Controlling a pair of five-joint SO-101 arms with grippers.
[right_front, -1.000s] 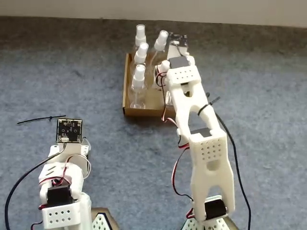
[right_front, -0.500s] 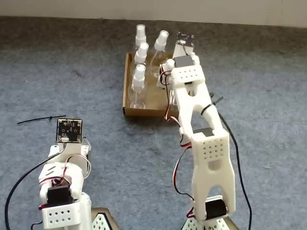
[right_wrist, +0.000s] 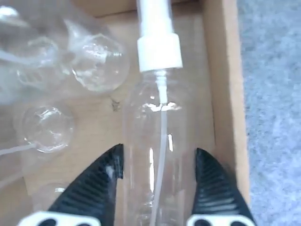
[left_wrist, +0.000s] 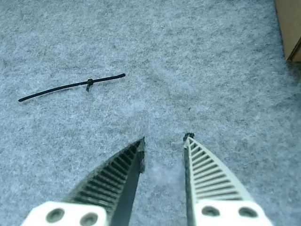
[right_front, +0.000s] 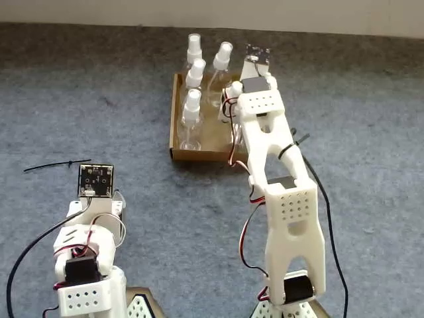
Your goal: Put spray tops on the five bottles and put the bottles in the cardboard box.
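Right tool [right_wrist: 159, 150]: You have it pinching the held bottle [right_wrist: 157, 117], one finger pressed to each side of the clear body.
Held bottle: It carries a white spray top [right_wrist: 159, 44] and sits inside the cardboard box [right_wrist: 221, 70], just beside the box wall. I cannot tell whether it touches the box floor.
Standing bottles [right_front: 191, 109]: Four are upright inside the cardboard box, each with a white top, beside the held bottle.
Left tool [left_wrist: 164, 139]: It is spread with nothing between the fingers, well apart from the cardboard box, over bare worktop [right_front: 99, 99].
Cable tie [left_wrist: 70, 87]: It is black and lies flat, well apart from the cardboard box, near your left tool.
Worktop: It is grey and carpet-like, and carries the cardboard box.
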